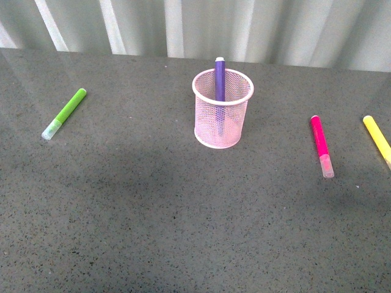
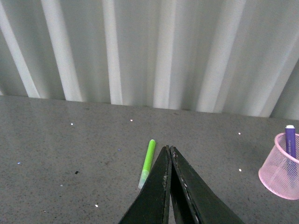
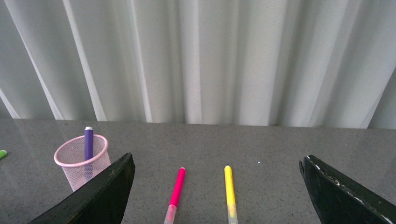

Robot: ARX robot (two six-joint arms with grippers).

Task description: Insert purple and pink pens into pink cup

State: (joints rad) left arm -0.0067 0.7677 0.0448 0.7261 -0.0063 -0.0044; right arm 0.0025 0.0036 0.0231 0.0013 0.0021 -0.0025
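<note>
Where a pleated white curtain (image 1: 244, 27) met the far edge of the grey speckled table (image 1: 183, 232), the work surface lay broad and open, with a wide bare stretch between the robot and the objects. Neither arm appeared in the front view.

The left gripper (image 2: 168, 149), seen from its own wrist camera, had its two black fingers pressed together with nothing between them, hanging above the table near the lime-green marker (image 1: 67, 111). The right gripper (image 3: 215, 159) was spread wide and held nothing, its fingers framing the markers on the robot's right side.

The pink cup (image 1: 208, 125), a wire-mesh holder with a smooth rolled rim, stood upright near the middle of the table, well apart from everything lying around it. The purple pen (image 1: 220, 79) stood inside it, leaning on the far rim with its pale tip poking above. The pink pen (image 1: 319, 139) lay flat on the table to the robot's right of the cup, translucent cap toward the robot, between the cup and the yellow marker (image 1: 377, 137), which was cut off by the front view's right edge. The green marker lay far to the left. Any lettering on the pens was too small to read.
</note>
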